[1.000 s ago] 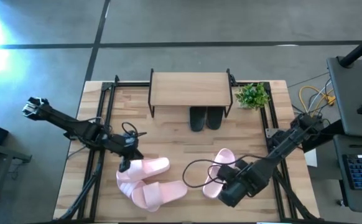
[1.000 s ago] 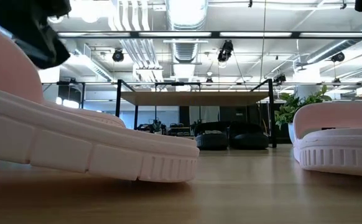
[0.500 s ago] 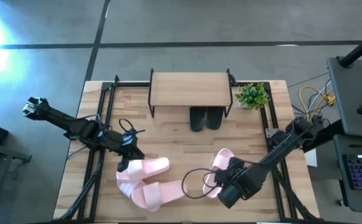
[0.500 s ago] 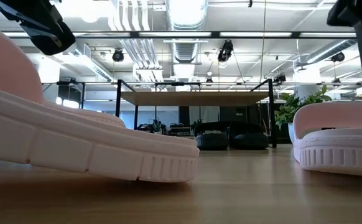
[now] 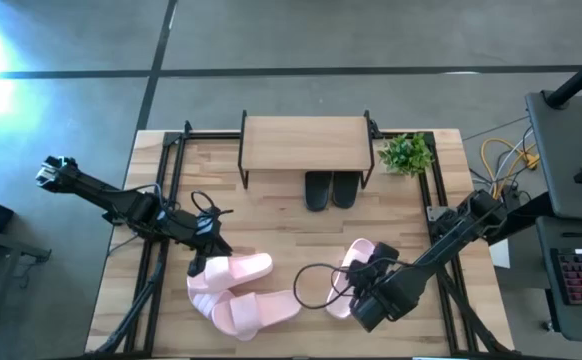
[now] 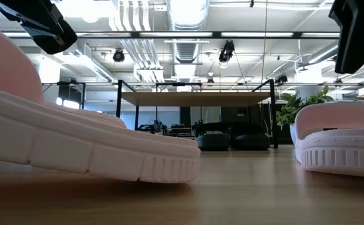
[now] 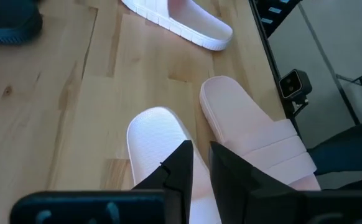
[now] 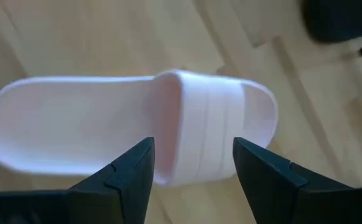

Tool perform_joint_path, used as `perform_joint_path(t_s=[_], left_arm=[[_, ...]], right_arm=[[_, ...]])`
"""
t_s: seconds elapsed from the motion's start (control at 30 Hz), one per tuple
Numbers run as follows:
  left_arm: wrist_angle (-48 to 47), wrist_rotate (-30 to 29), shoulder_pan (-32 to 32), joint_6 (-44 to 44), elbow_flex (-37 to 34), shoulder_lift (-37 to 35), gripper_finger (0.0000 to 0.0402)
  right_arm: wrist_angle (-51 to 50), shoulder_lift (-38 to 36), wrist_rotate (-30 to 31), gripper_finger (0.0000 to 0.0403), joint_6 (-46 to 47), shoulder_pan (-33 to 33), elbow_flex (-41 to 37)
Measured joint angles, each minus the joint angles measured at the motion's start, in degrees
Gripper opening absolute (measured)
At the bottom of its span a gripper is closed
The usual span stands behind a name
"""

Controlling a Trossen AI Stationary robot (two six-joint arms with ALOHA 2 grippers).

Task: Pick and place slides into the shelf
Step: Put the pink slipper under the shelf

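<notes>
1. No text, label, brand, number or sign can be read in any of the views.
2. The pale pink slides (image 8: pixel 137 124) show only plain ribbed straps, with no lettering visible.

arms: two, dark, jointed
cables: black loops beside each wrist
left gripper (image 7: pixel 199 163): black angular fingers
right gripper (image 8: pixel 192 163): black, broad, faceted fingers
</notes>
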Motion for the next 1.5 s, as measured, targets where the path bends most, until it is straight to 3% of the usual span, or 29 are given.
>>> perform_joint_path(t_s=[0.1, 0.43, 0.77, 1.03, 1.3, 1.5], left_arm=[[-1.4, -0.02, 0.0, -0.78, -0.04, 0.01, 0.0037], [-20.23, 4.8, 0.02, -9.2, -0.15, 0.03, 0.0036], [-20.19, 4.8, 0.02, -9.22, -0.15, 0.03, 0.0036], [-20.34, 5.08, -0.02, -9.25, -0.15, 0.14, 0.0036], [-20.34, 16.33, -0.02, -11.8, 0.55, 0.14, 0.0036], [-20.0, 16.53, -0.68, -6.76, 0.26, 1.86, 0.0036]], right_arm=[[-0.18, -0.02, 0.66, 0.021, 0.17, -0.07, 0.05], [-0.09, -0.11, 0.91, 0.021, 3.62, -0.42, -0.74], [0.28, -0.09, 0.88, 0.021, 3.93, -0.77, -3.25], [2.61, -0.09, 0.87, 0.021, -1.34, -0.79, -3.52], [5.35, -0.1, -1.67, 0.021, -4.99, -0.77, -3.52], [5.39, -0.09, -1.3, 0.021, -5.86, -0.79, -3.6]])
